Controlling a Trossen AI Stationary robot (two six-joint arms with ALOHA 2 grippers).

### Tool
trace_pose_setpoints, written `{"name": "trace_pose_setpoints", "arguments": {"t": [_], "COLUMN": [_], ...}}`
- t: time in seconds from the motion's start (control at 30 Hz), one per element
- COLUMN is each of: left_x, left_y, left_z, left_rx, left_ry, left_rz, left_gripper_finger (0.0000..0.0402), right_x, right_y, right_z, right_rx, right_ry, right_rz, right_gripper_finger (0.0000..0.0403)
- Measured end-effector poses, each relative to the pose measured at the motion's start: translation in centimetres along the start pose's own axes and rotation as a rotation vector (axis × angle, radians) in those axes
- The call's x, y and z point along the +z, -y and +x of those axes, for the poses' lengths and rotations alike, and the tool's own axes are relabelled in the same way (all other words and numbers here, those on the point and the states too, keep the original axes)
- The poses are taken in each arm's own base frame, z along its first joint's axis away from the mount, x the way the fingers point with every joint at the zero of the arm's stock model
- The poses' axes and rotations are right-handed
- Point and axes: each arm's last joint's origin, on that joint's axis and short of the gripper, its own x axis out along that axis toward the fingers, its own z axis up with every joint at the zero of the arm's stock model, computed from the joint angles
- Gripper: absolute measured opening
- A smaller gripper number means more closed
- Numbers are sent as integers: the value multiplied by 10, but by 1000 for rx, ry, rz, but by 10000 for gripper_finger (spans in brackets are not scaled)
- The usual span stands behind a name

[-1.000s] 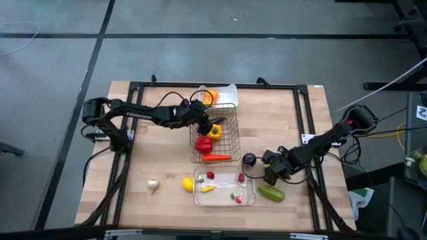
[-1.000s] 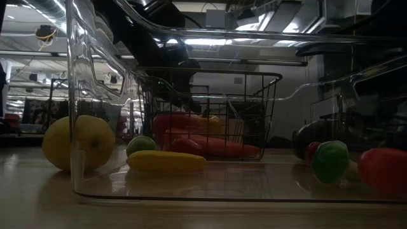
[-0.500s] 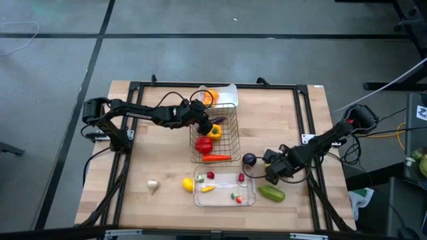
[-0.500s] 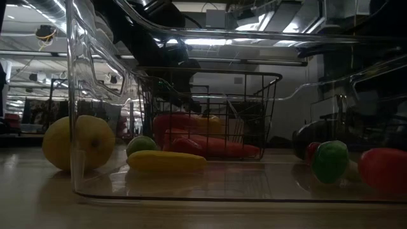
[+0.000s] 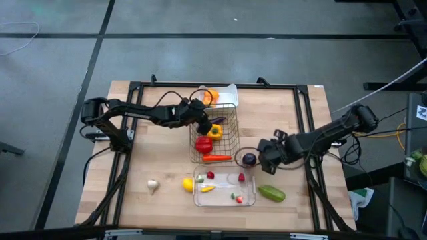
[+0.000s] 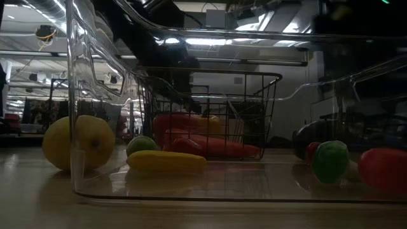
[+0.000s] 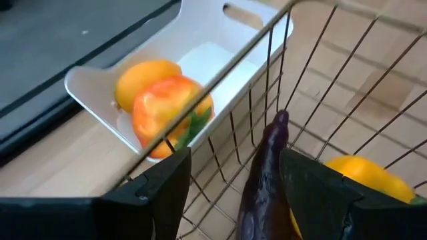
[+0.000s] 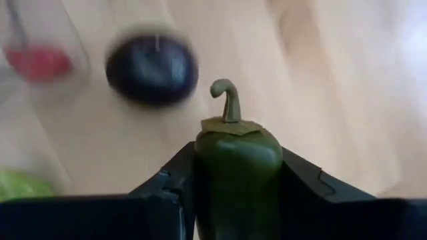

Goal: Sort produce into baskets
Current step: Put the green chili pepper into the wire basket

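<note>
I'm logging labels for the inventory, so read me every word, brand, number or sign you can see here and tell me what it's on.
None: no readable text in any view.
The produce, the wire basket, the white tray and the clear tray carry no visible lettering.
A small white tag lies on the table by the right arm; any print on it is too small to read.

From above, my right gripper covers the green pepper it clamps, and my wrist picture cuts off that pepper's lower half. The round purple thing beyond it is blurred there. My left gripper is open above a purple eggplant whose lower end runs off the picture, and the wire basket crosses the two orange pieces in the white tray.
</note>
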Motion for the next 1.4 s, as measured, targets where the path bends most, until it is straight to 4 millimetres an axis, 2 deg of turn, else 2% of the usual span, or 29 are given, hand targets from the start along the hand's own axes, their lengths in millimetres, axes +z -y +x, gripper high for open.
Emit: {"name": "trace_pose_setpoints", "arguments": {"t": [0.17, 0.3, 0.5, 0.63, 0.77, 1.03, 1.2, 1.4], "left_x": [10, 19, 30, 35, 39, 42, 42, 39], "left_y": [-4, -8, -15, -19, -23, -26, -27, -27], "left_z": [-13, -27, -48, -59, -68, -76, -77, -76], "left_rx": [-16, -31, -53, -59, -66, -68, -67, -59], "left_ry": [46, 92, 156, 183, 214, 237, 235, 212], "left_rz": [3, 0, -32, -17, -11, 20, 24, 48], "left_gripper_finger": [225, 225, 225, 225, 225, 225, 225, 225], "right_x": [34, 60, 101, 127, 150, 187, 198, 201], "right_y": [12, 22, 41, 57, 72, 90, 95, 93], "right_z": [-24, -35, -36, -29, -11, 45, 74, 95], "right_rx": [-23, -55, -52, -39, -7, 51, 39, 30], "right_ry": [161, 315, 548, 654, 709, 746, 746, 717], "right_rz": [-32, -53, -99, -97, -68, -59, -43, -43], "right_gripper_finger": [142, 142, 143, 143, 143, 143, 143, 143]}}
